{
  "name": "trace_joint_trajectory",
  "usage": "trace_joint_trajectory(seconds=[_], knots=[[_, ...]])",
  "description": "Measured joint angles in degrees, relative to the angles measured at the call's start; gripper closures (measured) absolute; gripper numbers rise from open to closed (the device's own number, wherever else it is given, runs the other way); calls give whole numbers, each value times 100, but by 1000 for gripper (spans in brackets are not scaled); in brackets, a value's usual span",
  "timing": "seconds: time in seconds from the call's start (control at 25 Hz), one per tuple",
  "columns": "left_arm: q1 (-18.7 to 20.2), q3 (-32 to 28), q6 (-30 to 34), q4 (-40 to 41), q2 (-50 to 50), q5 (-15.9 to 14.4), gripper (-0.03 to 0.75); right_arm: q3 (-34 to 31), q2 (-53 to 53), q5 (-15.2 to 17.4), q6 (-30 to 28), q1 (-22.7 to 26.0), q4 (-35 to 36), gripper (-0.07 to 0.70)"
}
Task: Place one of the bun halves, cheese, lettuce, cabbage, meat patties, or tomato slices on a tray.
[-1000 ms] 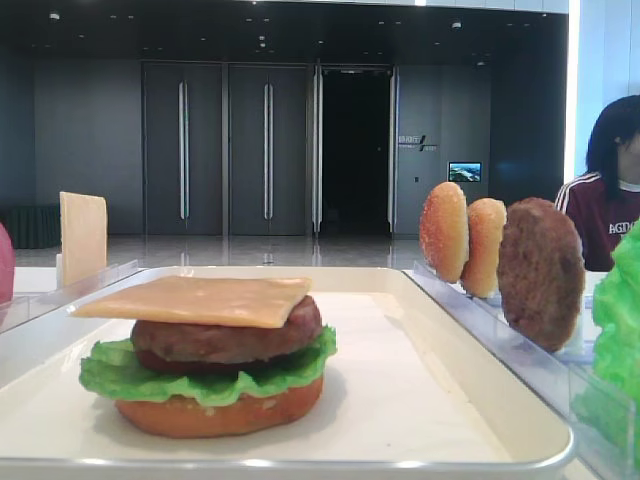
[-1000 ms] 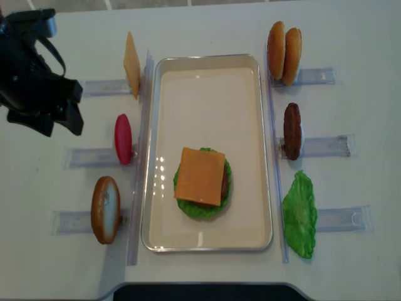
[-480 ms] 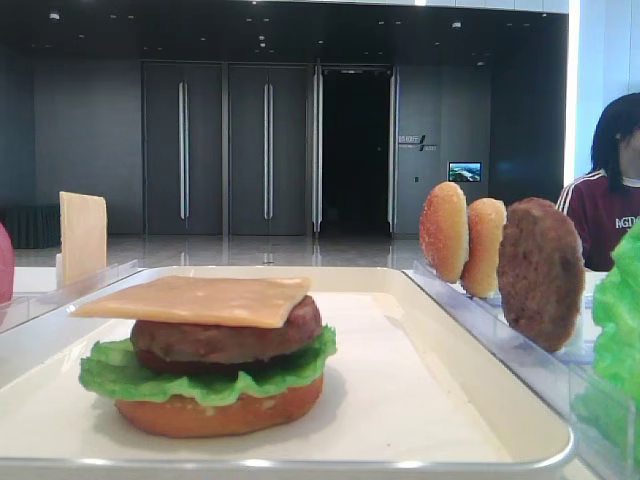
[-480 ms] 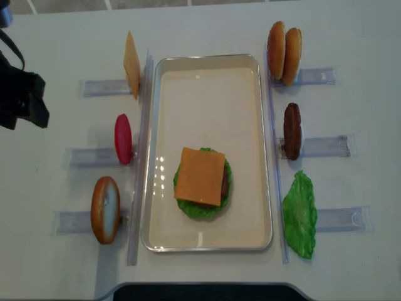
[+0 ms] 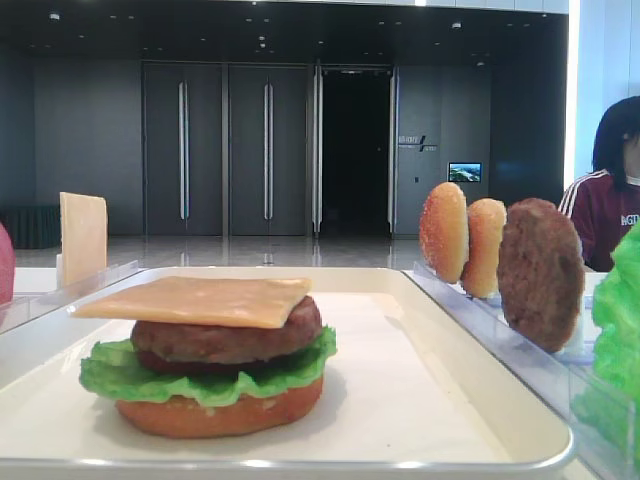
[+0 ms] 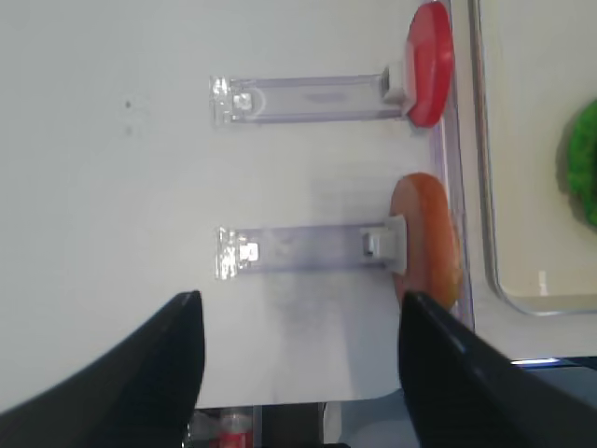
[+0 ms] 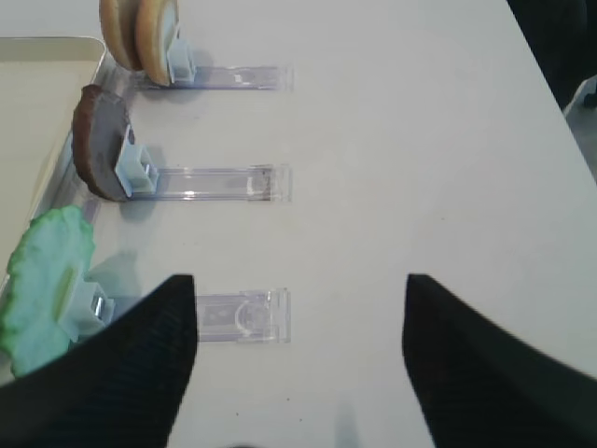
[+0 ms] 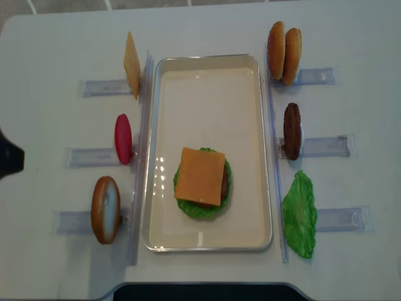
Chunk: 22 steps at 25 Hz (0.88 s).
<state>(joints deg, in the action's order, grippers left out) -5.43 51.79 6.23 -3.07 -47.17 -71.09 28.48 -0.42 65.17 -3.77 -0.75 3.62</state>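
The cream tray (image 8: pixel 207 63) holds a stack: cheese (image 8: pixel 200 176) on a meat patty (image 5: pixel 225 340), lettuce (image 5: pixel 200 378) and a bun half (image 5: pixel 220 412). On the left racks stand a second cheese slice (image 8: pixel 131 65), a red tomato slice (image 8: pixel 123 138) and a bun half (image 8: pixel 105 209). The right racks carry two bun halves (image 8: pixel 283 44), a patty (image 8: pixel 292 131) and lettuce (image 8: pixel 299 214). My left gripper (image 6: pixel 298 373) is open and empty over the table's near-left corner, left of that bun half (image 6: pixel 429 238). My right gripper (image 7: pixel 298 355) is open and empty, right of the lettuce (image 7: pixel 47 280).
Clear plastic racks (image 8: pixel 94 157) line both long sides of the tray. A dark part of the left arm (image 8: pixel 9 162) shows at the overhead view's left edge. A person in a maroon shirt (image 5: pixel 610 200) sits behind the table on the right.
The left arm has drawn back leftward and toward the near edge, leaving the overhead view almost entirely. The food and tray have not moved.
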Motion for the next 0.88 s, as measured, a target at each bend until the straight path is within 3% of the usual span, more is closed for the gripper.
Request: trace_joint_trajectory(seconds=[0.4,0.72,0.88], knots=[[0,-1784,80,-75,2843,477,219,0,0,0,0,0,0,153],[0,-2413,80,-108,4630,610,219,0,0,0,0,0,0,153],[0,-2446,67,-141,4801,659,219,0,0,0,0,0,0,153]])
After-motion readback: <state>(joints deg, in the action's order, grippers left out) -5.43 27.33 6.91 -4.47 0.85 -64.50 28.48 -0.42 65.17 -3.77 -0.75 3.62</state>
